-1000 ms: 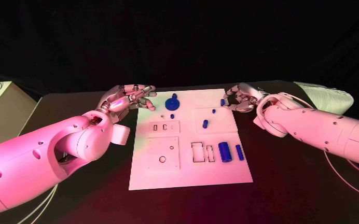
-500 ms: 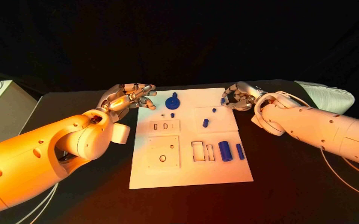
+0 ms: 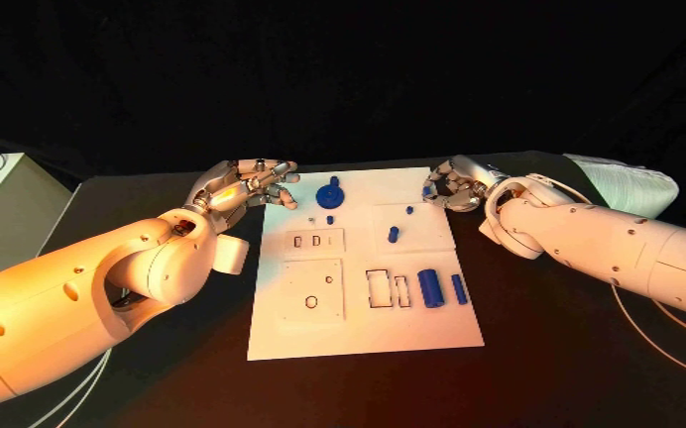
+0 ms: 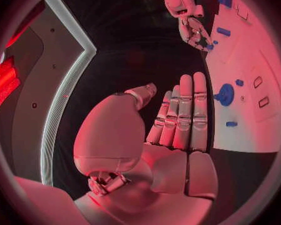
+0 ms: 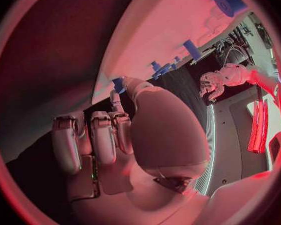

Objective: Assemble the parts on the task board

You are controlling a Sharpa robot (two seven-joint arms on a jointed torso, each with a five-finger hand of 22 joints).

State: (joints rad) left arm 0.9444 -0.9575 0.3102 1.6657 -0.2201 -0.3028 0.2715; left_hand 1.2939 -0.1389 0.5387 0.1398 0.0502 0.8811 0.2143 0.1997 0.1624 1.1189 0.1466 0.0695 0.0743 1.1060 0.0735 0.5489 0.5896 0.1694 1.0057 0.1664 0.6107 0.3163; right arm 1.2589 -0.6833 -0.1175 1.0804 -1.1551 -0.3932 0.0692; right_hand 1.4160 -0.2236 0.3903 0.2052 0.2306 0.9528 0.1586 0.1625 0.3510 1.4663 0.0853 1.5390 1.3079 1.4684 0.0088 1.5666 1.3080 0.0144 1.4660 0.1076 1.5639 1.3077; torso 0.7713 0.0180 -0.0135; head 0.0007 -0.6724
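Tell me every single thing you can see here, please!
table: one, black, under everything.
task board: one, white, middle of the table.
gear-shaped part: one, blue, board's far left, near the left hand.
large cylinder: one, blue, lying on the board's near right.
slim bar: one, blue, beside the large cylinder, nearer the board's right edge.
short peg: one, blue, mid-board.
tiny pieces: at least two, blue, board's far half.
small blue part: one, at the board's far right corner.
pale object: one, whitish, table's far right.
left hand: one, silver, empty, at the board's far left corner.
right hand: one, silver, pinching the small blue part.
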